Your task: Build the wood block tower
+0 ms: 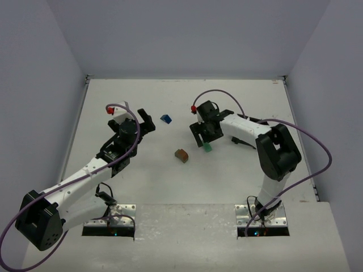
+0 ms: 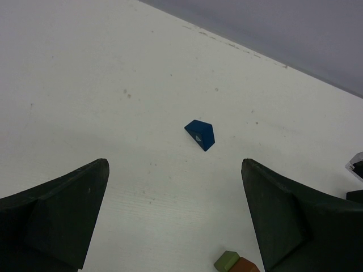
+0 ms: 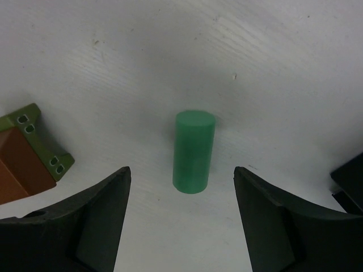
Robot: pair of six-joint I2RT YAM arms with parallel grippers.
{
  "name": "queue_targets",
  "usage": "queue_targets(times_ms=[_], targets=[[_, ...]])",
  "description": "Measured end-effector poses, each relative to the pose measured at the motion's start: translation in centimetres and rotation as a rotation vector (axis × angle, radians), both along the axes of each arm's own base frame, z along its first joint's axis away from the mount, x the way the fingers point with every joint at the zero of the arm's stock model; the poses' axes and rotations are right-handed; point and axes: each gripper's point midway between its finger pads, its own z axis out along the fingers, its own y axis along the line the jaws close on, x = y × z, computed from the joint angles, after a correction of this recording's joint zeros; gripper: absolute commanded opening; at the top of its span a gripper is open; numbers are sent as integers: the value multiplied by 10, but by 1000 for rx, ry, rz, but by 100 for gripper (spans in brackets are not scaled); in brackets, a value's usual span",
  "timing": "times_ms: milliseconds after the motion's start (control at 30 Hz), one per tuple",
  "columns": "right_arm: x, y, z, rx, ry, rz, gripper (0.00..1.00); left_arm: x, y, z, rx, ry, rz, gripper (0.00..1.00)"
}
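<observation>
A mint-green cylinder [image 3: 193,152] lies on its side on the white table, just ahead of my right gripper [image 3: 181,170], which is open and empty above it. The cylinder also shows in the top view [image 1: 207,148], with the right gripper [image 1: 205,140] over it. An olive block [image 3: 35,137] joined to a brown-orange block [image 3: 20,165] sits to its left, at the table's middle in the top view [image 1: 181,154]. A blue wedge block [image 2: 200,134] lies ahead of my open, empty left gripper [image 2: 174,164]. In the top view the blue block [image 1: 165,119] is right of the left gripper [image 1: 147,121].
The olive block [image 2: 227,261] and brown-orange block [image 2: 245,266] show at the bottom edge of the left wrist view. A dark object [image 3: 348,182] lies at the right edge of the right wrist view. Grey walls [image 1: 187,34] close the table on three sides.
</observation>
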Motion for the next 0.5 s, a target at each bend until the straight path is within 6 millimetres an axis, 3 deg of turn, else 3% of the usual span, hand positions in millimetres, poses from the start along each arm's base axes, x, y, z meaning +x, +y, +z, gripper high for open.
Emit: queue_targets(times_ms=[367,500], targets=[[14,5,-26,-60,64,5,63,1,-1,-1,4,2,-3,100],[9,-1,-32,-88,90,-2,64,1,-1,-1,4,2,-2,100]])
